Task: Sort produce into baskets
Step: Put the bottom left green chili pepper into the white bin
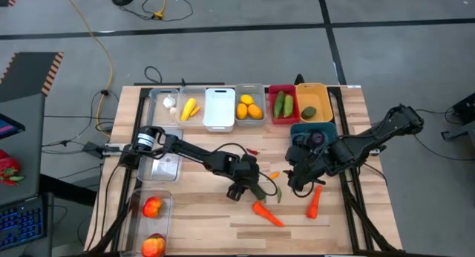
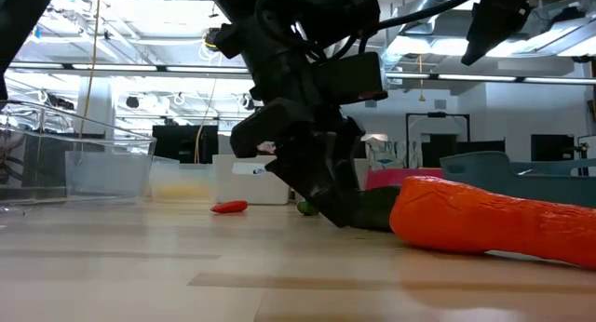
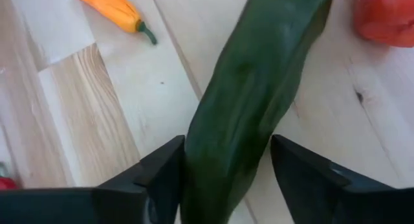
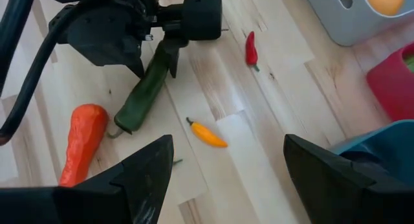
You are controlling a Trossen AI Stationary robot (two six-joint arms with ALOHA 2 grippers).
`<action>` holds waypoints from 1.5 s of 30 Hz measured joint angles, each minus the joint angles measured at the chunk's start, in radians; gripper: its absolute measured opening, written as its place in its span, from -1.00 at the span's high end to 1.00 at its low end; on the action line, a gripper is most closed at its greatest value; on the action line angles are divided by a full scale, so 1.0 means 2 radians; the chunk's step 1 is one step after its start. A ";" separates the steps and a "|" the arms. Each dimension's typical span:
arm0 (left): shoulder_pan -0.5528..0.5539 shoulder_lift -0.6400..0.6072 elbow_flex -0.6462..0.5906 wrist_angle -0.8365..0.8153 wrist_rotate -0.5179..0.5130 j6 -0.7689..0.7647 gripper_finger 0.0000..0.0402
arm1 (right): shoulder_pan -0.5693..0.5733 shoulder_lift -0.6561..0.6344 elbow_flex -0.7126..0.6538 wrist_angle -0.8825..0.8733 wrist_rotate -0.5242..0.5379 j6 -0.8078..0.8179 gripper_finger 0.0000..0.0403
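My left gripper (image 1: 254, 189) is low at the table's middle, shut on a dark green long vegetable (image 4: 143, 94). The vegetable also shows in the left wrist view (image 3: 252, 88) and the low view (image 2: 372, 210). My right gripper (image 1: 298, 183) hovers just to its right, open and empty (image 4: 226, 179). One orange carrot (image 1: 267, 212) lies beside the green vegetable, and another (image 1: 315, 201) lies near my right gripper. A small orange chili (image 4: 208, 134) and a red chili (image 4: 251, 49) lie loose on the wood. My left gripper pinches the green vegetable between its two fingers at one end (image 3: 220, 166), one finger on each long side. The fingers come slanting down from the table's left and lie roughly along it. Its free stem end (image 4: 121, 123) rests on the table next to the carrot.
Along the far edge stand baskets: clear with garlic (image 1: 165, 102), clear with yellow pieces (image 1: 191, 107), white (image 1: 219, 108), grey with lemons (image 1: 249, 107), red with cucumbers (image 1: 283, 105), orange-yellow (image 1: 313, 105), and teal (image 1: 312, 131) in front. Clear bins, one with red-and-yellow fruits and one empty, stand at the left.
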 joint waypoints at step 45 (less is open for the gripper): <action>0.234 -0.181 0.000 -0.233 -0.102 -0.015 0.55 | 0.000 0.000 0.001 0.022 -0.001 -0.001 -0.59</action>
